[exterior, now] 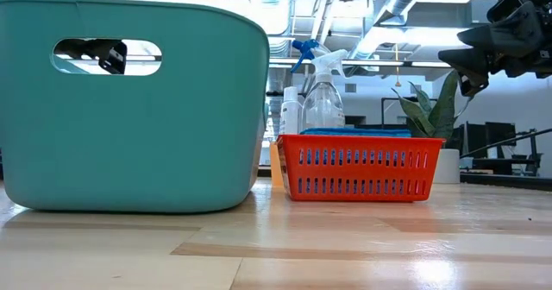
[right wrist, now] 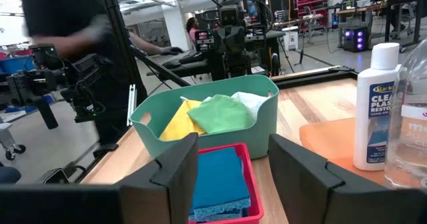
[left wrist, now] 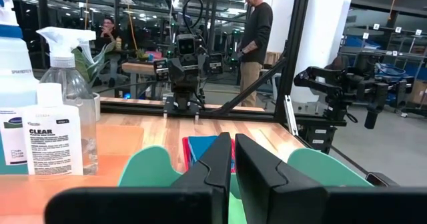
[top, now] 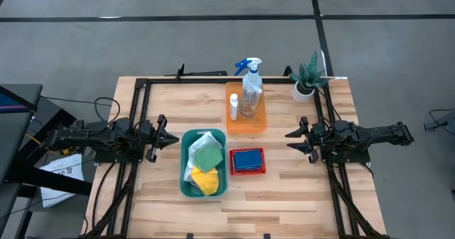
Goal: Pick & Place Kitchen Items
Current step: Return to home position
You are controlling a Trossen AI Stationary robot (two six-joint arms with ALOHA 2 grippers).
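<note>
- Three containers sit grouped at the middle of the bench (top: pixel 298 196). They are a teal bin (top: pixel 183 164), a red basket (top: pixel 247 173) just beside it on the right, and an orange bin (top: pixel 249 125) behind the basket.
- Two spray bottles, a clear one with a white trigger and one with a blue trigger, stand upright in the orange bin. The small white bottle (top: pixel 233 105) stands upright just beside them in the same bin.
- All three cloths lie bunched in the teal bin. The white cloth (top: pixel 201 145) is toward the far end, the green cloth (top: pixel 208 157) is on top in the middle, and the yellow cloth (top: pixel 205 181) is at the near end.
- A stack of blue sponges (top: pixel 247 159) lies flat in the red basket and nearly fills it.
- To the left of the teal bin, apart from it, the left hand (top: pixel 176 139) points toward the containers. Its fingers are drawn together with only a slit between them, and it holds nothing.
- To the right of the red basket, well apart from it, the right hand (top: pixel 288 140) faces inward and is held up off the bench. Its fingers are partly open and it is empty.
- At the far right corner of the bench stands a green plant (top: pixel 308 77) in a white pot.
- Beyond the bench, a person (left wrist: pixel 257 31) in a dark top and cap stands in the room.
</note>
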